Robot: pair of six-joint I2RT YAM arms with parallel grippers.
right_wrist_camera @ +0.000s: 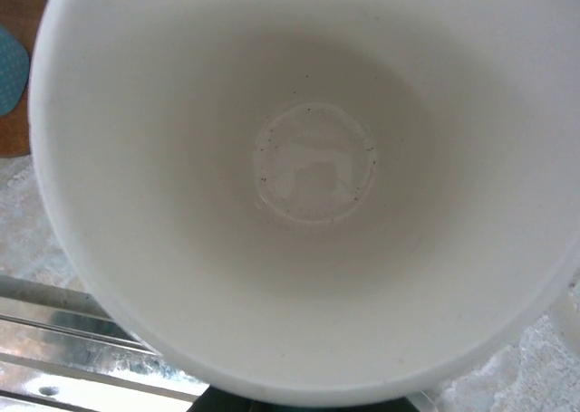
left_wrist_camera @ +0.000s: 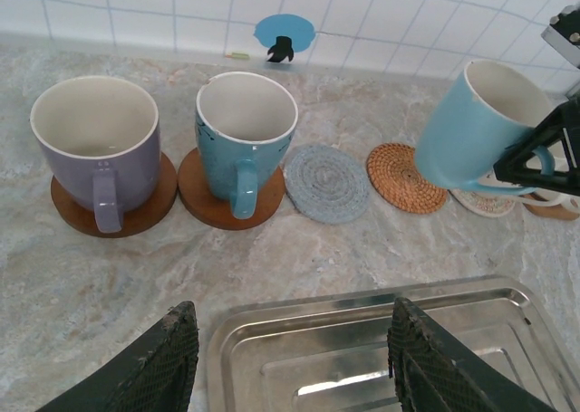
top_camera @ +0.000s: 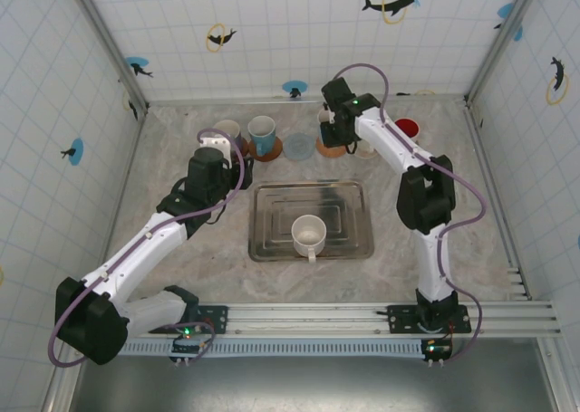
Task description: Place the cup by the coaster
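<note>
My right gripper (top_camera: 337, 127) is shut on the handle side of a light blue cup (left_wrist_camera: 471, 127) with a white inside (right_wrist_camera: 315, 177). The cup hangs tilted just above the table, beside and partly over a woven orange coaster (left_wrist_camera: 405, 178). A bare grey-blue coaster (left_wrist_camera: 326, 183) lies to the left of that one. The right gripper's black fingers (left_wrist_camera: 535, 154) show at the cup's right side. My left gripper (left_wrist_camera: 292, 314) is open and holds nothing. It hovers near the far left corner of the metal tray (left_wrist_camera: 362, 308), facing the row of coasters.
A purple cup (left_wrist_camera: 95, 140) and a teal cup (left_wrist_camera: 245, 127) each stand on a wooden coaster at the back left. A white cup (top_camera: 309, 234) stands in the tray (top_camera: 353, 244). A red cup (top_camera: 407, 127) and further coasters (left_wrist_camera: 485, 202) are at the back right.
</note>
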